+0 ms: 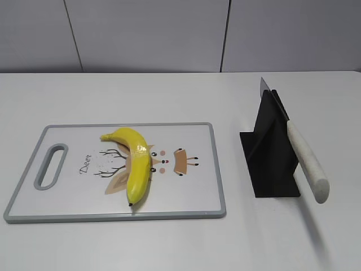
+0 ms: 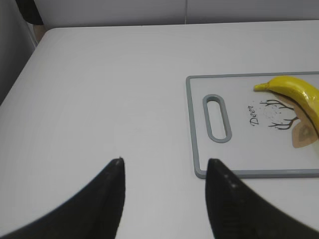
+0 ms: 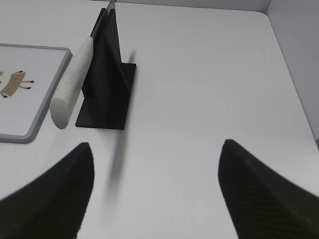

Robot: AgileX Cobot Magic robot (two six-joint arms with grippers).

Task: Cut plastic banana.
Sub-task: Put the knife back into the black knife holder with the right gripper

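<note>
While the glossy yellow plastic banana (image 1: 137,164) lies uncut on the white cutting board (image 1: 192,192), the white-handled knife (image 1: 306,161) sits unused, both grippers wide and empty.

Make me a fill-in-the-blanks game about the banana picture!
1. The plastic banana lies on the ____ board.
2. The knife leans in a stand coloured ____.
3. The word printed on the cutting board is ____.
4. The left gripper and the right gripper are both ____.

Answers: cutting; black; Deer; open
</note>
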